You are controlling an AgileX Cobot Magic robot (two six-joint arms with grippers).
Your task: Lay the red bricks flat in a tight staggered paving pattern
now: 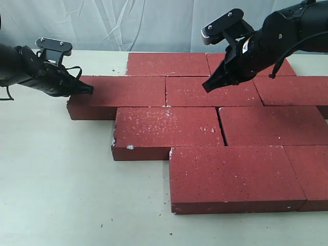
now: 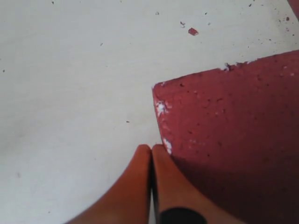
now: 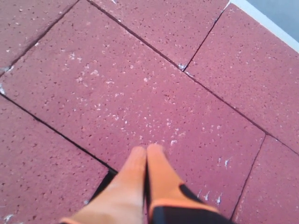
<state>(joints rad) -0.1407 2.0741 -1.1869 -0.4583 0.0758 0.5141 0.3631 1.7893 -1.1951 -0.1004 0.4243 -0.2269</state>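
Running off the 3 o'clock edge of the exterior view, the red bricks [image 1: 169,125] are partly cut off, so I cannot count them. They lie flat in four staggered rows, long axes from 9 to 3 o'clock, with mostly tight joints. My left gripper [image 1: 88,89], clenched on nothing, sits at the 9 o'clock end of the second row, by a chipped corner [image 2: 161,108]. My right gripper [image 1: 207,87], clenched and empty too, hangs over that row's middle brick; it does not touch it. The pale bench [image 1: 51,195] carries red crumbs [image 2: 192,31], and a wrinkled grey sheet [image 1: 102,20] hangs at 12 o'clock.
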